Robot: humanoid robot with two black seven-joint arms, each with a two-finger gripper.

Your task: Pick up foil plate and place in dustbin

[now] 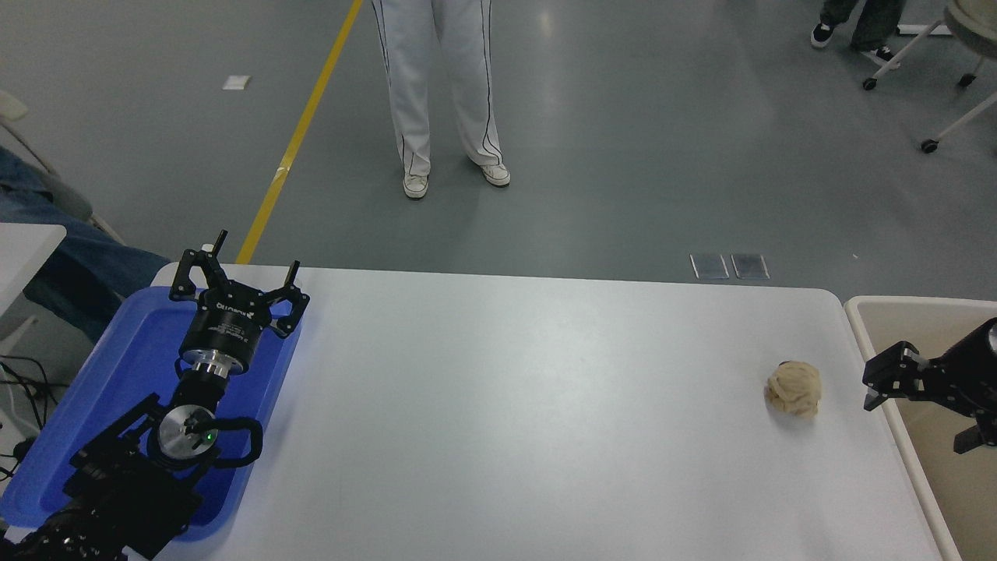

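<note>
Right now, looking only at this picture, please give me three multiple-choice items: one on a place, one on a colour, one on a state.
1. Where does the tan paper ball lie?
A. On the white table, near its right end
B. In the blue tray
C. Inside the dustbin

2. What colour is the tray under the left gripper?
A. Red
B. Blue
C. Green

3. What is the state of the left gripper?
A. Shut on the ball
B. Shut on a cup
C. Open and empty

Answers:
1 A: the ball rests on bare tabletop, left of the bin's rim and of the right gripper.
2 B: the tray at the lower left is blue.
3 C: its fingers are spread with nothing between.
</note>
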